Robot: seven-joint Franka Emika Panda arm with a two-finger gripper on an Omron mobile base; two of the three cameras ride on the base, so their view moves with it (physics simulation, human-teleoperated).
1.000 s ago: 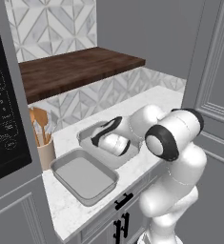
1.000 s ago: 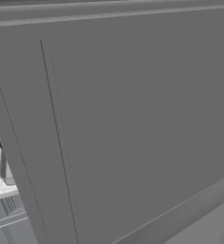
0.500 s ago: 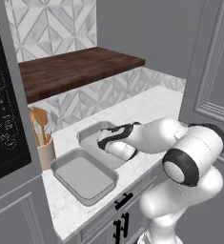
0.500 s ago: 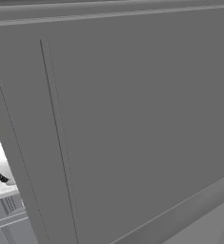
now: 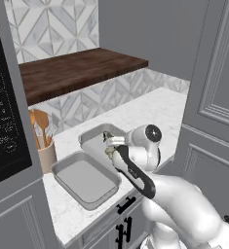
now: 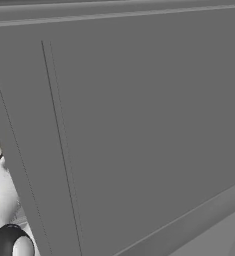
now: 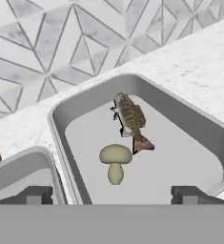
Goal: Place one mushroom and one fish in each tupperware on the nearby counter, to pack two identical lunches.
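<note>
We've got our end effector (image 7: 108,195) wide open and empty over the far tupperware (image 7: 80,107), mushroom (image 7: 116,161) at 6 o'clock of the fish (image 7: 131,117) inside.

Backsplash (image 5: 47,22) behind my table (image 5: 150,107): pale tiles in grey-and-white geometric diamond pattern, repeated in a lower band under the dark brown wooden top (image 5: 77,70). That top sits raised behind the white marble-look table. Tall grey panelled cabinet (image 5: 218,82) stands right of the table; in the right base view its flat grey side (image 6: 139,115) faces me. Black appliance panel (image 5: 4,126) with faint white markings stands left of the table. Below the table's front edge, grey cabinet fronts with black handles (image 5: 125,206). Lighting even, soft shadows.
</note>
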